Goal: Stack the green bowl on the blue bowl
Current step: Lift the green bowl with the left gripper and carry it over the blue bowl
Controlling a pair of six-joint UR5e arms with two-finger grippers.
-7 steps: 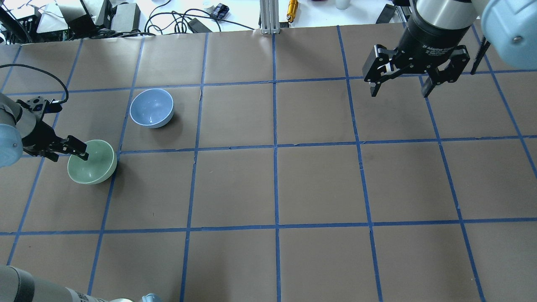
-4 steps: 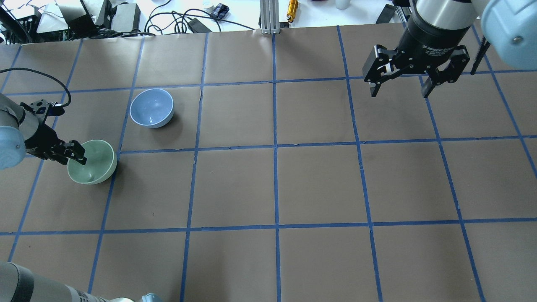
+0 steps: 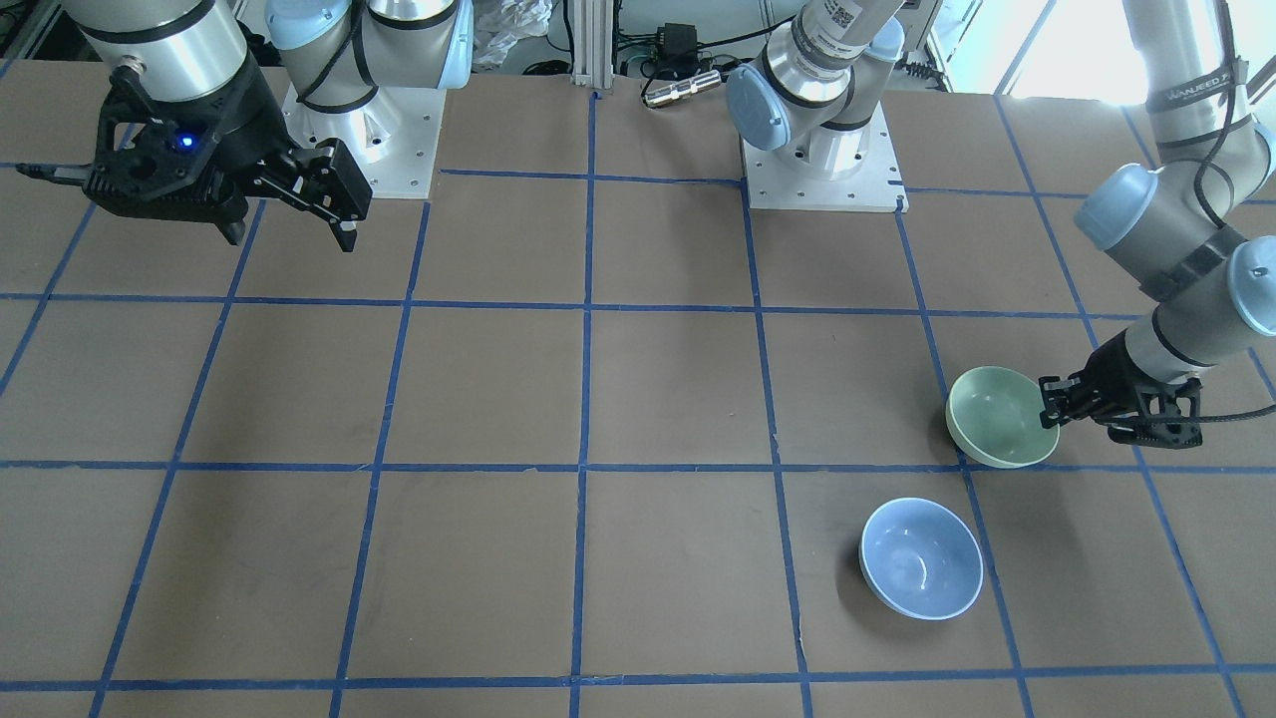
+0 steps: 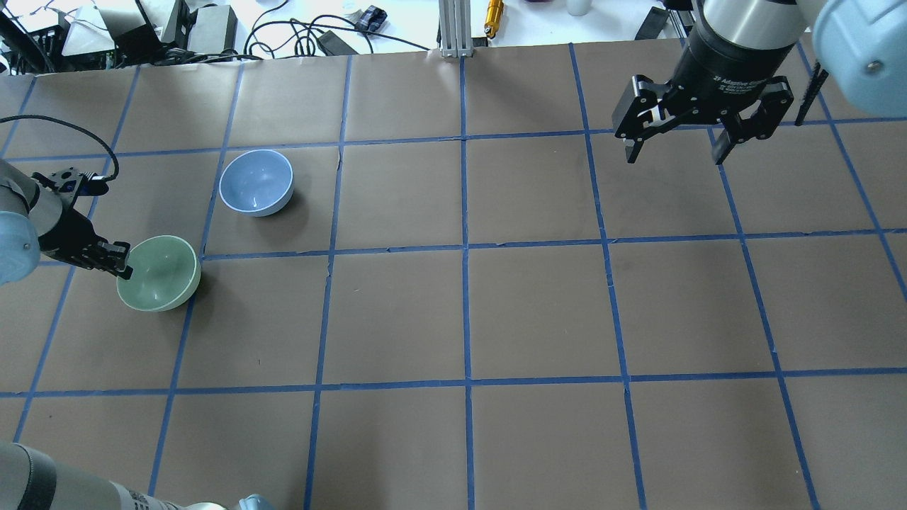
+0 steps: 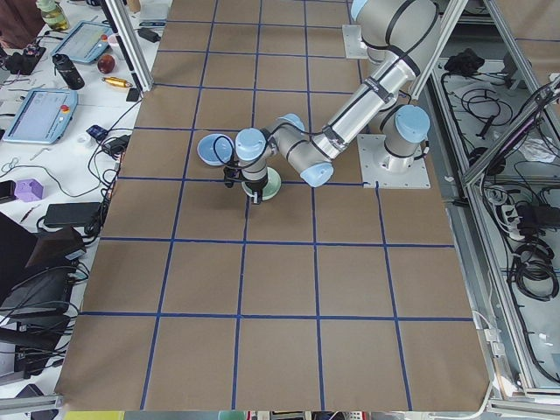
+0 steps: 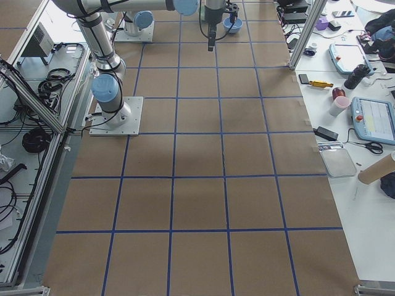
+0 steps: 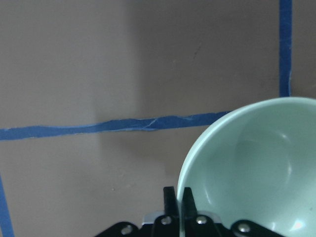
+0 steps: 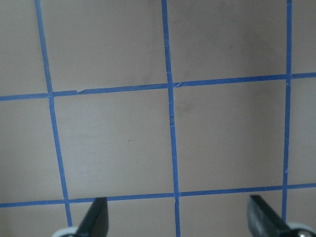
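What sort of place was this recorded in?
Most likely a robotics lab: a paper-covered table gridded in blue tape, teach pendants on the side bench, and loose cables beyond the table's edge.

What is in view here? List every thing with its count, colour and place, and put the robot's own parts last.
green bowl: one, pale green, on the table at the robot's far left
blue bowl: one, pale blue, just beyond the green bowl from the robot, apart from it
table: one, brown cover with a blue tape grid
yellow cylinder: one, past the table's far edge, among cables
tablets: two, blue-framed, on the side bench across from the robot
left hand: one, black, shut on the green bowl's rim
right hand: one, black, open, above bare table on the robot's right
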